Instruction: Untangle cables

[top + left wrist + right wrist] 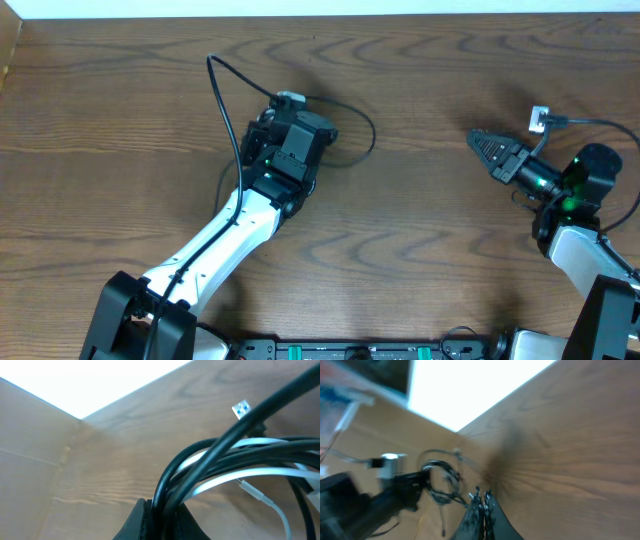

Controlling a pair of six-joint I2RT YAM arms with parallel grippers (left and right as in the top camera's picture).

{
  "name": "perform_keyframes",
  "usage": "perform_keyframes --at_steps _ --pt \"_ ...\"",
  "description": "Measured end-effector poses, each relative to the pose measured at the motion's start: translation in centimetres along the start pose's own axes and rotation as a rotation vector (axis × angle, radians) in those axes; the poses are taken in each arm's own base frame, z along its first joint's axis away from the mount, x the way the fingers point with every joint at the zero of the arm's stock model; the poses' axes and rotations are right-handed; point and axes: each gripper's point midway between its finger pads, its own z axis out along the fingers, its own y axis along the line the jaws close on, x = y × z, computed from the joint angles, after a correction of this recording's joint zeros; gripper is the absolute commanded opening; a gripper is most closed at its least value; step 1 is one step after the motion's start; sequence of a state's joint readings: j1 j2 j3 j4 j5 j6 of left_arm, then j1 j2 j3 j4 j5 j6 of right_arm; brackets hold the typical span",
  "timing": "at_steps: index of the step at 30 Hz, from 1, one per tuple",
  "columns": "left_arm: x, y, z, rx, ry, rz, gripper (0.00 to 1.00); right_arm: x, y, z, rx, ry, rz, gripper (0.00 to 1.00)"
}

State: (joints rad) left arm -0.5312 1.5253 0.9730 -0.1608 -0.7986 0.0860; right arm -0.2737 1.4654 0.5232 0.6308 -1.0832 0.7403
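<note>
- Overhead view, 12 o'clock at the far edge: the cables [366, 128] hang bunched above the middle of the counter [420, 260], in the left gripper [287, 108]. One thin black loop spills out toward 3 o'clock.
- Left wrist view: the left gripper [159, 519] is clamped narrow on the bundle. Two black cords [210, 449] and a white cord [250, 473] cross over one another just beyond its fingers. A USB plug [241, 408] shows past them toward 1 o'clock.
- Progress: judge the task to be at an early stage. You see no cord laid out on its own, and the crossings are intact. All of the separating is left to do.
- A small pale camera [538, 120] sits on the right arm at 1 o'clock of the right gripper [476, 139], and a thin cord runs from it toward 3 o'clock. This is arm wiring, not a freed cable.
- Left arm pose: it reaches from 7 o'clock to the centre, with the wrist directly above the bundle and the gripper pointing toward 12 o'clock.
- Right arm pose: it stands at 3 o'clock, well apart from the bundle, with its tip aimed toward 10 o'clock.
- Right wrist view: the right gripper [482, 502] is closed and carries nothing.
- Expect the right gripper to have to open and take a single strand.
</note>
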Motion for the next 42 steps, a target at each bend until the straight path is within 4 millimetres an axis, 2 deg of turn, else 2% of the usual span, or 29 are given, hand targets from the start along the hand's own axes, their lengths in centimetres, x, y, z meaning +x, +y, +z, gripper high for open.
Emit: perform_keyframes --at_steps 2,3,5,9,11,16,19,21,24,28,31,40,42 --pt "-0.7 0.6 0.0 -0.035 -0.025 0.006 0.08 0.5 -1.2 0.0 0.048 0.006 0.028 0.04" --pt "-0.9 0.8 0.0 -0.048 -0.031 0.011 0.08 0.8 -1.7 -0.1 0.067 0.011 0.04 0.1" --pt "-1.0 1.1 -0.1 -0.066 -0.031 0.028 0.08 1.2 -2.1 0.0 0.088 0.02 0.04 0.16" --pt "-1.2 1.3 -0.1 -0.08 -0.039 0.04 0.08 3.5 -0.5 1.5 0.027 0.109 0.04 0.26" --pt "-1.4 1.2 -0.3 -0.081 -0.047 0.04 0.08 5.2 0.9 2.7 -0.018 0.173 0.038 0.29" --pt "-2.0 0.1 -1.3 -0.06 -0.077 0.052 0.08 10.2 3.8 5.7 -0.065 0.321 0.024 0.46" --pt "-2.3 -1.0 -2.0 -0.037 -0.096 0.061 0.08 12.2 4.2 6.9 -0.032 0.358 0.031 0.56" --pt "-2.4 -1.6 -2.5 -0.022 -0.108 0.049 0.08 14.0 4.5 7.9 0.009 0.383 0.055 0.58" --pt "-2.6 -2.3 -3.1 -0.003 -0.122 0.004 0.08 15.3 4.6 8.9 0.069 0.38 0.105 0.62" --pt "-2.8 -3.2 -3.9 0.025 -0.137 -0.072 0.08 16.6 4.7 10.0 0.148 0.351 0.174 0.63" --pt "-2.9 -3.9 -4.6 0.046 -0.149 -0.109 0.08 16.9 4.4 10.5 0.211 0.305 0.239 0.6" --pt "-3.1 -6.3 -6.8 0.111 -0.181 -0.117 0.08 15.4 3.1 10.9 0.308 0.16 0.381 0.56" --pt "-2.9 -6.4 -6.8 0.113 -0.175 -0.114 0.08 15.2 2.8 10.8 0.319 0.142 0.395 0.46"
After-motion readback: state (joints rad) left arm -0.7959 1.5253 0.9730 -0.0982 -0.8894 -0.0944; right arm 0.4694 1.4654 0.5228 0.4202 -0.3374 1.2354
